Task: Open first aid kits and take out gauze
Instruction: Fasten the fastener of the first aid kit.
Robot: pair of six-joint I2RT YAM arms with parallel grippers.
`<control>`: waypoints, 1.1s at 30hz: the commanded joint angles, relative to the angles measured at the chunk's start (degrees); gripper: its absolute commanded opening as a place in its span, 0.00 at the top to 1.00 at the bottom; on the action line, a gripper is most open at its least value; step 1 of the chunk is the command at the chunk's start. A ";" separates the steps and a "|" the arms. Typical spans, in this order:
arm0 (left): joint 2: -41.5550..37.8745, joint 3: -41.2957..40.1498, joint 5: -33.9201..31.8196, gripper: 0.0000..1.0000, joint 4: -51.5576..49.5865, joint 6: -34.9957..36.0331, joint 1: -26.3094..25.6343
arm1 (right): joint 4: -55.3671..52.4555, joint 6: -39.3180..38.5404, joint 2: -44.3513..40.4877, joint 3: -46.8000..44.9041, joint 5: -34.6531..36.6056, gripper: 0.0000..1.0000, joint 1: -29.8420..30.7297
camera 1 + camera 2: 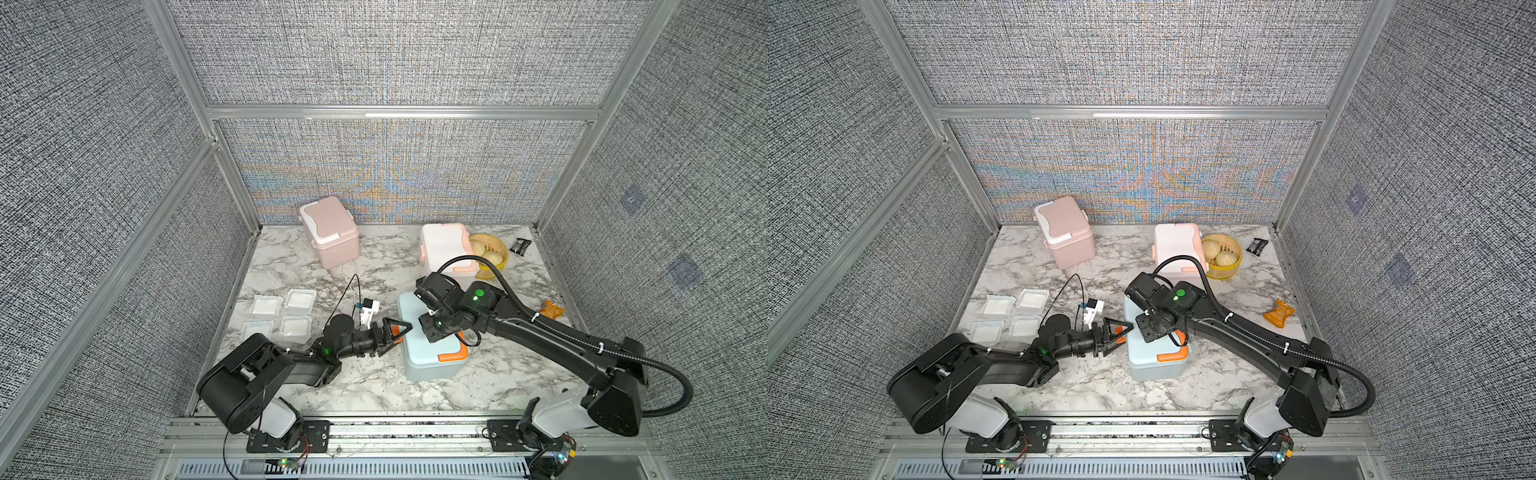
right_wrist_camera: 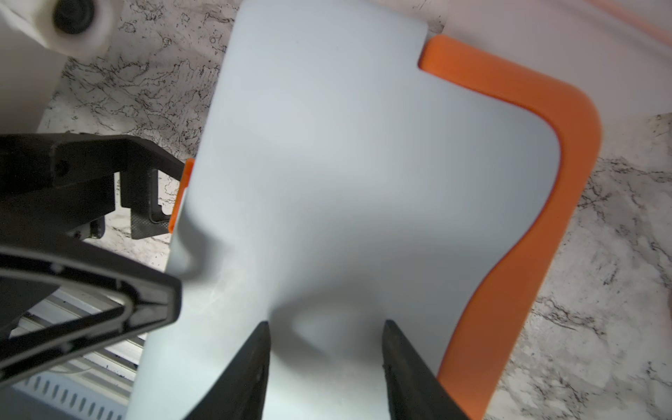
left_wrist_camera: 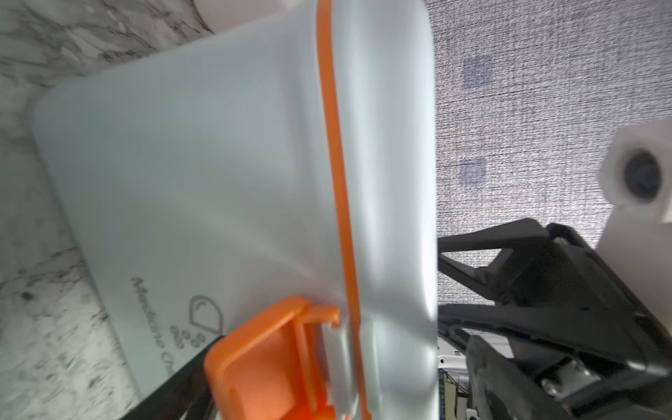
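The light blue box (image 1: 432, 368) is standing with its lid down in the middle of the marble table (image 1: 374, 390), toward the front. Its long axis is running roughly front to back. The move ahead is turning on the small orange latch (image 3: 269, 356) on the box's left side, which is facing the left gripper (image 1: 399, 334) head on.

That gripper is reaching in level from the left, so the left arm is plainly the one placed for the latch. Its jaws are gaping as wide as they go and gripping nothing. One finger is riding over the lid's corner while the lower finger (image 2: 145, 218) is sitting just beside the latch. Blur in the wrist views is making it hard to say whether it is touching.

The right gripper (image 2: 325, 323) is pointing down at the lid from above, jaws partly apart with nothing between them. It is probably steadying the box.

Four gauze pads (image 1: 299, 301) are lying in a loose square on the table's left side, well apart from the box. The pink box (image 1: 330, 232) is sitting shut at the back left. The white box (image 1: 446, 249) is at the back right, beside a yellow basket (image 1: 494, 253) of buns. Grey fabric walls (image 1: 374, 62) are closing in three sides, leaving the left arm little room to swing wide.
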 commanded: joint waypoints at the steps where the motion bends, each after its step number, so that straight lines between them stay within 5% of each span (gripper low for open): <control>1: 2.55 0.49 2.26 0.00 14.35 -4.67 -0.20 | -2.83 0.42 0.31 -0.61 -1.61 0.49 0.02; 33: -1.00 -4.09 -5.91 0.00 14.10 -2.23 0.66 | -2.22 0.58 -2.56 -1.11 -1.64 0.49 -0.03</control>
